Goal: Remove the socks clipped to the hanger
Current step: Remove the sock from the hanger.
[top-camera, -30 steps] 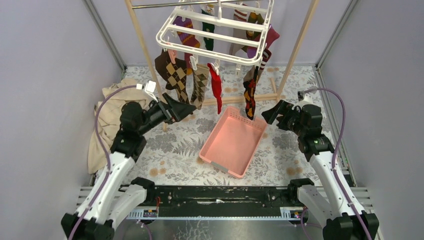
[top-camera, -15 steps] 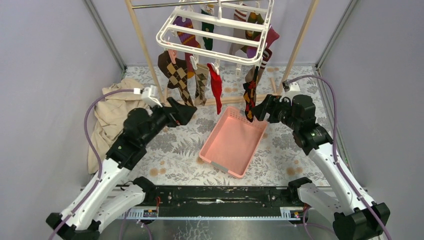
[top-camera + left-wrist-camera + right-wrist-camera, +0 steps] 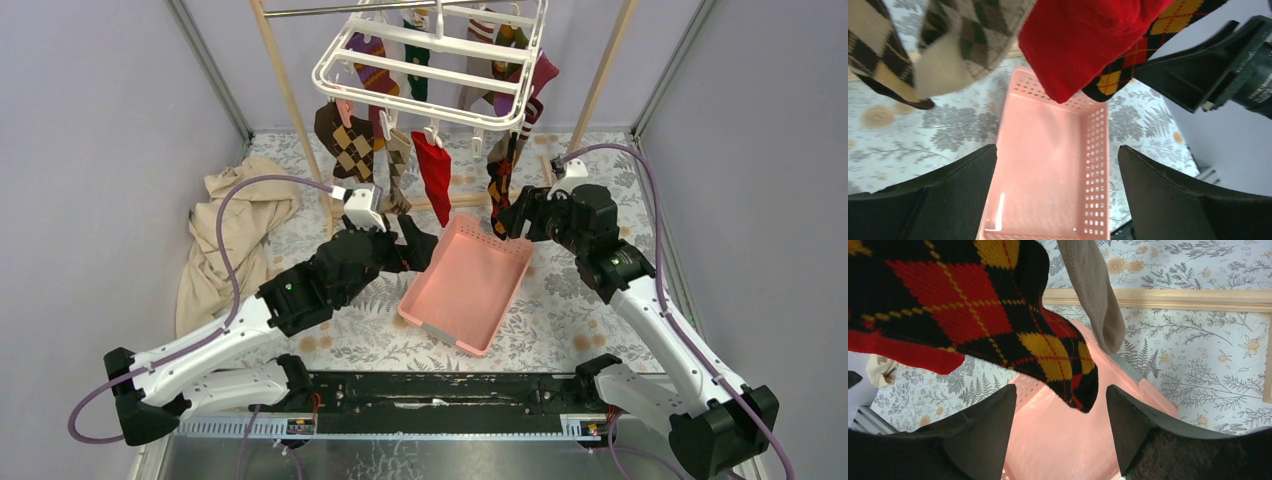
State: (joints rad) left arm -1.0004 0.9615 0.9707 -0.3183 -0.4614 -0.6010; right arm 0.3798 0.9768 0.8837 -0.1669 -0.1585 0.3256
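The white hanger (image 3: 430, 62) hangs high at the back with several socks clipped under it. Brown argyle socks (image 3: 350, 150) hang at its left, a red sock (image 3: 434, 172) in the middle and a black-red-yellow argyle sock (image 3: 500, 190) at the right. My left gripper (image 3: 425, 245) is open just below the red sock (image 3: 1083, 45), holding nothing. My right gripper (image 3: 510, 222) is open around the toe of the black argyle sock (image 3: 973, 315). That toe dips between the fingers (image 3: 993, 425) with a gap on each side.
A pink perforated basket (image 3: 465, 285) lies on the floral table below both grippers. A beige cloth (image 3: 235, 230) is heaped at the left. The wooden pole frame (image 3: 290, 100) stands behind, with its floor bar (image 3: 1173, 299) beyond the basket. A grey-brown sock (image 3: 1098, 300) hangs nearby.
My left arm has swung right, from the brown argyle socks to under the red sock. My right gripper has moved left to the black argyle sock and its jaws have narrowed.
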